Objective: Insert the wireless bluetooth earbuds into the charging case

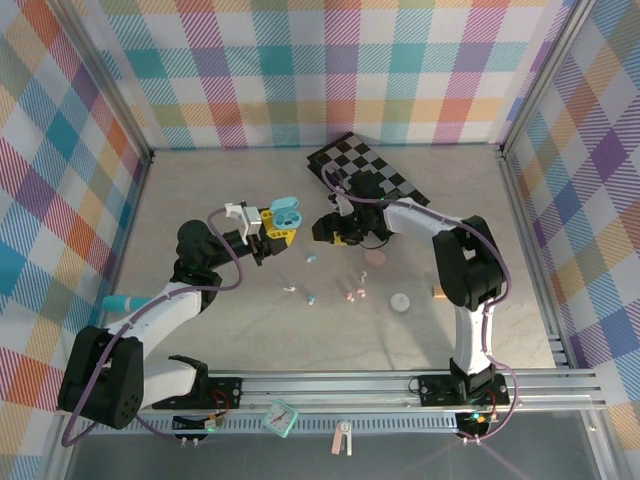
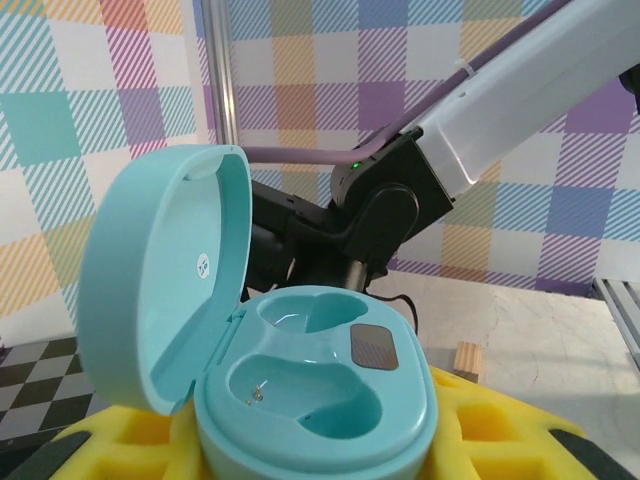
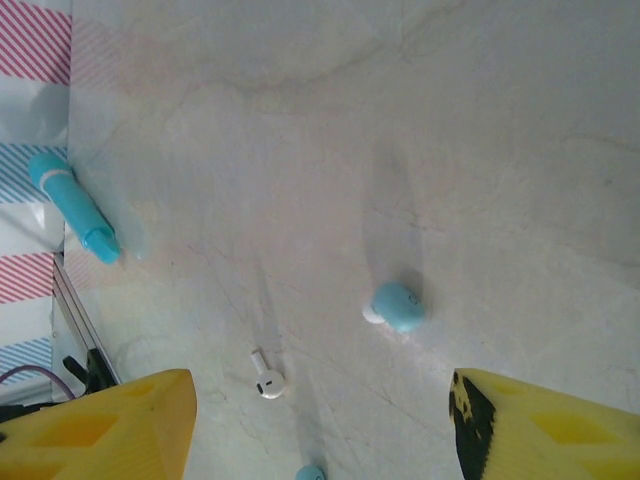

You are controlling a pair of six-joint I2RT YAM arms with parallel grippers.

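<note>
My left gripper is shut on a teal charging case and holds it above the table. In the left wrist view the case sits between the yellow fingers. Its lid is swung open to the left and both wells are empty. My right gripper hovers just right of the case, open, over the loose earbuds. Its yellow fingers stand wide apart with nothing between them. Below them lie a pale blue earbud, a white earbud and another pale blue earbud. Pink earbuds lie further right.
A checkered mat lies at the back. A round pink case, a round white case and a small orange cylinder sit right of the earbuds. A teal pen-like stick lies at the left edge.
</note>
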